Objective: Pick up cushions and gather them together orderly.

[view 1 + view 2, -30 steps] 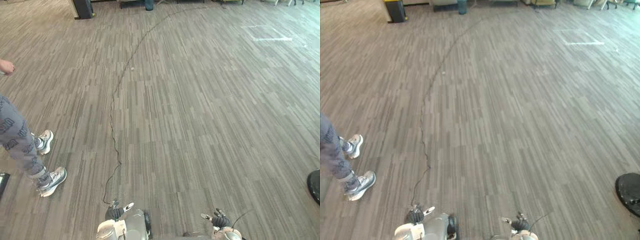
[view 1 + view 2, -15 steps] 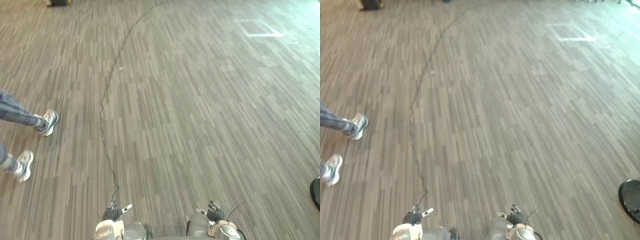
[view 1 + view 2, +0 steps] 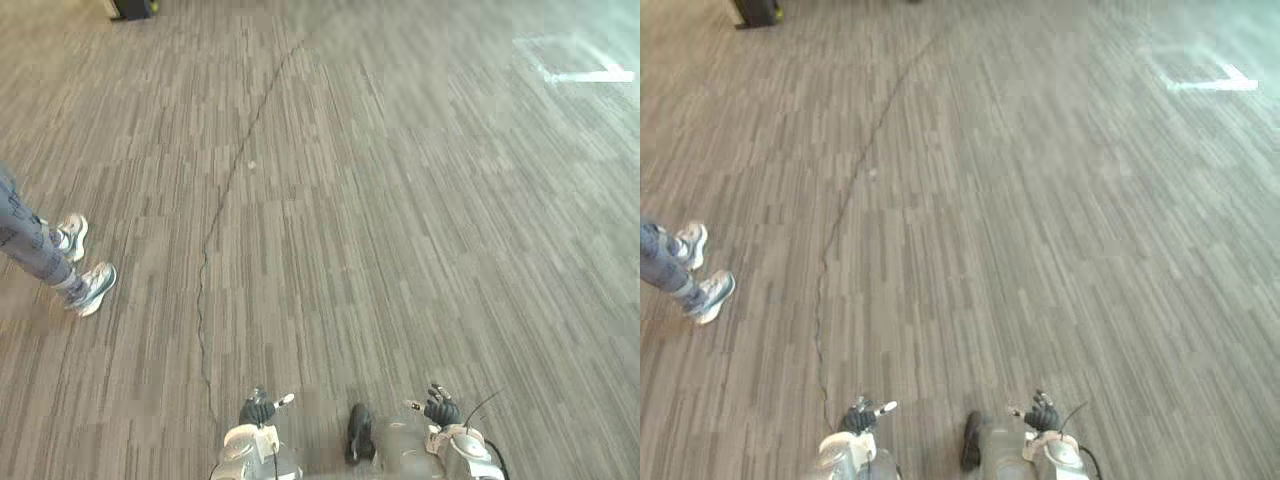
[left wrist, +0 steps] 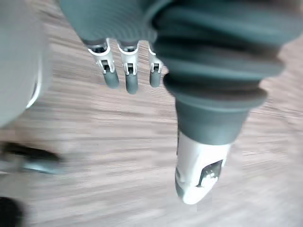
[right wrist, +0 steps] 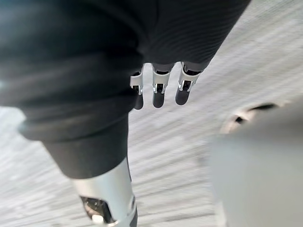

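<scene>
Bottom centre: left hand (image 3: 258, 408), right hand (image 3: 438, 408), both slack-fingered, empty, hanging low, likely for walking. Cushions: whereabouts cannot tell; probably searching. Mid left: person's shoes (image 3: 93, 287) on floor (image 3: 400, 200).

Person (image 3: 35, 250) off-frame (legs, shoes vis.)

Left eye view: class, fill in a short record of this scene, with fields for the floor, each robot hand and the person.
floor: grey striped carpet, white tape mark at far right
left robot hand: low at the near edge, fingers straight, holding nothing
right robot hand: low at the near edge, fingers straight, holding nothing
person: legs in pale shoes, standing on the robot's left
</scene>
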